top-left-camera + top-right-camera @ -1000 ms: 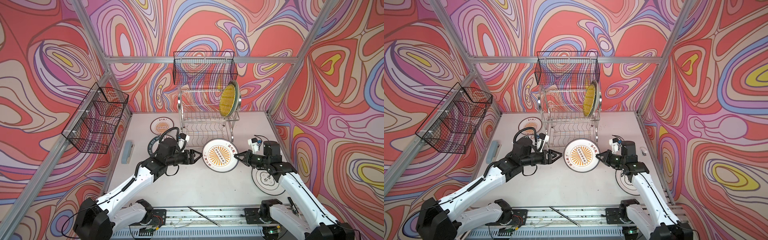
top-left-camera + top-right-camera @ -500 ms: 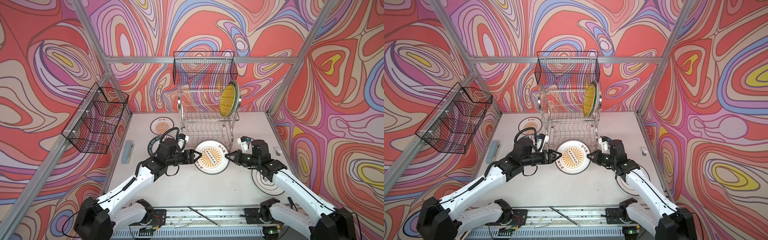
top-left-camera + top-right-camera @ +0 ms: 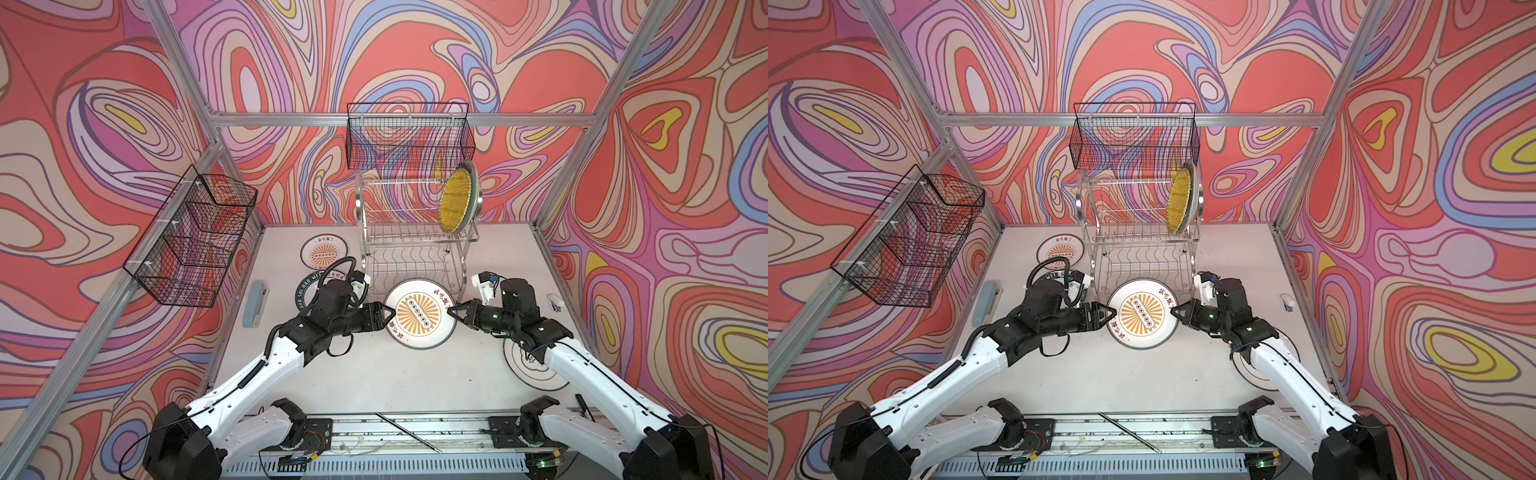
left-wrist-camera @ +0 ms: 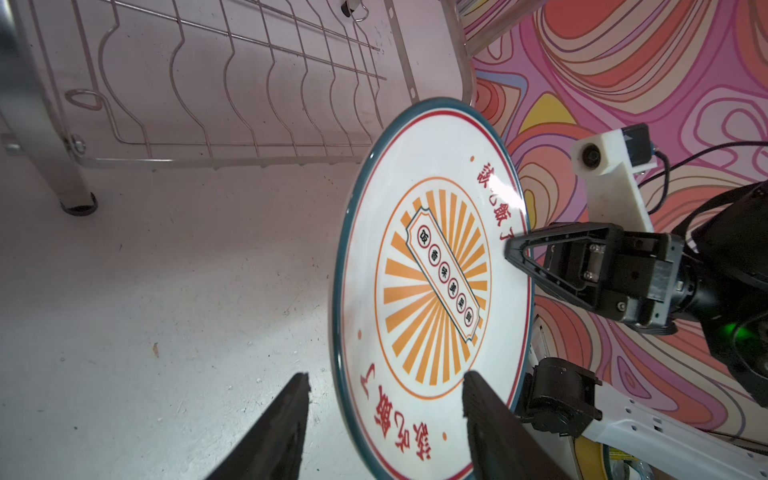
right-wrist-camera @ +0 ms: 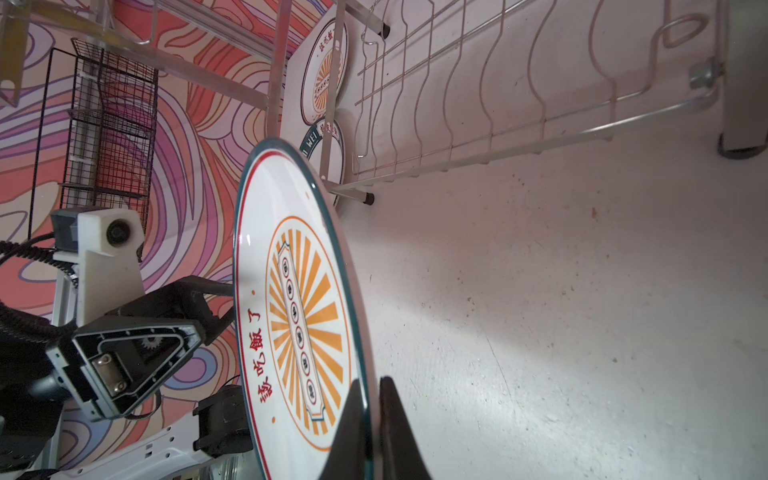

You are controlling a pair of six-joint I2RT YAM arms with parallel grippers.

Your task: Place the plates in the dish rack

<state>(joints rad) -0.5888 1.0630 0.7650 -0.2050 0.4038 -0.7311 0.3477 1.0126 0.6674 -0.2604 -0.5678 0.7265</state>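
A robot lab's test cell, plainly. An aluminium frame (image 3: 291, 119) boxes the space in, and the walls (image 3: 83, 166) wear a loud printed swirl of red, pink and purple. Two white-and-black arms, the left arm (image 3: 266, 370) and the right arm (image 3: 582, 374), rise from a metal rail (image 3: 365, 432) running along the front of a scuffed white table (image 3: 395, 374), with cables looping at their joints. Black mesh baskets (image 3: 195, 241) hang tied to the frame. The chrome dish rack (image 3: 415, 239) stands at the back as a kitchen prop.
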